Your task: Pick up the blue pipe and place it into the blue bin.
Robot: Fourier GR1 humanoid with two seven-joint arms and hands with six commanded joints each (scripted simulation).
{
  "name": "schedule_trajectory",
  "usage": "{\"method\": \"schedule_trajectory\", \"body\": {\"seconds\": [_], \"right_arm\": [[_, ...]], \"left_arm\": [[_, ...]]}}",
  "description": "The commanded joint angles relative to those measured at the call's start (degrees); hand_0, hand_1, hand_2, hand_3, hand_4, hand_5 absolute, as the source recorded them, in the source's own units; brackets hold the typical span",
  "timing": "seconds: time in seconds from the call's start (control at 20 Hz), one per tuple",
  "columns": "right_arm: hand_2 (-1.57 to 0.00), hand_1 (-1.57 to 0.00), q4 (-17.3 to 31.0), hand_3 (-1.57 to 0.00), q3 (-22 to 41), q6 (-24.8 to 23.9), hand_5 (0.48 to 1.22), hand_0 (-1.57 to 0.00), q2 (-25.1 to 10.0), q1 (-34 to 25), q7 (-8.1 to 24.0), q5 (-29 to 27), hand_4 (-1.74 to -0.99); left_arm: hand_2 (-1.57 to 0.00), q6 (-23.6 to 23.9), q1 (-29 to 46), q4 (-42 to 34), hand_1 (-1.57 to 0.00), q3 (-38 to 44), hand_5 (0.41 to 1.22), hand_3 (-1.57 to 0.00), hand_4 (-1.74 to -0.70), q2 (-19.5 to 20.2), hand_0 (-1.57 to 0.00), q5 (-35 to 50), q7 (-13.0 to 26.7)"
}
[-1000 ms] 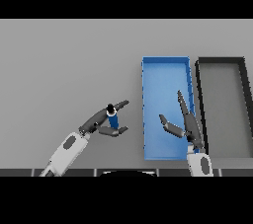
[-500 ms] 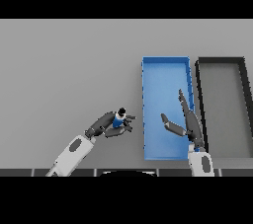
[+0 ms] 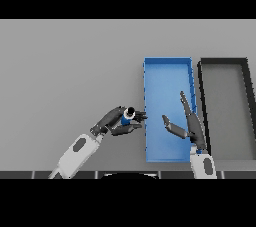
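The left hand [image 3: 114, 122] grips the blue pipe [image 3: 127, 116] just beside the left wall of the blue bin [image 3: 167, 78], fingers above and thumb below curled round the small piece, whose dark end ring points up and toward the bin. The pipe appears to be off the grey table [image 3: 70, 71], though the head view does not settle whether it is lifted or resting on the surface. Its tip and the fingertips reach the bin's left rim without clearly crossing it. The right hand [image 3: 186, 125] hovers over the bin's lower right part, fingers straight and spread apart, thumb out to the left, holding nothing; it covers part of the bin's floor and right wall. The bin is a long blue tray running away from the robot, with its floor bare where it shows. Just beside it on the right, with a narrow strip of table between them, lies a black bin [image 3: 225, 106] of like shape. The left arm comes in from the lower left, the right from the lower edge.
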Motion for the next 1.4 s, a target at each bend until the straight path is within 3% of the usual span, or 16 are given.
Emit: {"method": "schedule_trajectory", "body": {"seconds": [0.0,0.3,0.6,0.7,0.8,0.95,1.05,1.25,1.35], "right_arm": [[0.0,0.0,-0.4,0.0,0.0,0.0,0.6,0.0,0.0,0.7,-0.5,0.0,-1.157],[0.0,0.0,-1.3,0.0,-0.4,-0.5,0.605,0.0,-0.4,2.2,-2.8,0.1,-1.128],[0.0,0.0,-1.7,0.0,-0.1,-1.6,0.605,0.0,2.8,3.8,-1.1,-1.4,-1.176],[0.0,0.0,-3.6,0.0,-1.2,1.7,0.622,0.0,1.8,4.4,-4.6,-6.5,-1.196],[0.0,0.0,-7.1,0.0,-2.3,8.1,0.589,0.0,-0.4,3.6,-4.3,-15.8,-1.212],[0.0,0.0,-12.4,0.0,-1.8,15.3,0.537,0.0,-6.5,0.7,1.2,-24.2,-1.282],[0.0,0.0,-15.5,0.0,-0.2,17.5,0.5,0.0,-9.5,-2.7,6.8,-27.5,-1.314],[0.0,0.0,-18.1,0.0,3.5,19.8,0.503,0.0,-12.1,-9.9,14.8,-31.5,-1.309],[0.0,0.0,-17.9,0.0,5.8,21.4,0.517,0.0,-12.0,-12.6,15.4,-29.6,-1.311]], "left_arm": [[-1.55,-0.1,0.1,-1.0,-1.55,-0.1,1.213,-1.48,-1.73,0.3,-1.55,-0.1,0.6],[-1.57,-0.8,-0.2,-4.9,-1.57,-1.0,1.219,-1.5,-1.74,0.0,-1.56,-1.4,5.8],[-1.57,-1.6,0.3,-4.1,-1.57,-0.8,1.219,-1.49,-1.74,-0.5,-1.57,-2.8,6.3],[-1.57,-1.4,0.8,-5.1,-1.57,-0.5,1.22,-1.5,-1.74,-0.5,-1.57,-2.9,6.7],[-1.57,-1.7,1.0,-4.9,-1.57,-0.9,1.22,-1.5,-1.74,-1.1,-1.57,-3.7,7.3],[-1.57,-2.4,0.4,-5.0,-1.57,0.0,1.221,-1.49,-1.74,-1.1,-1.57,-3.6,7.3],[-1.57,-3.2,0.4,-4.6,-1.57,0.5,1.221,-1.49,-1.74,-0.8,-1.57,-3.8,7.0],[-1.57,-3.5,0.9,-5.1,-1.57,0.8,1.221,-1.49,-1.74,-0.8,-1.57,-5.0,6.3],[-1.57,-4.3,1.1,-4.9,-1.57,1.0,1.221,-1.48,-1.74,-1.1,-1.57,-4.8,6.7]]}}
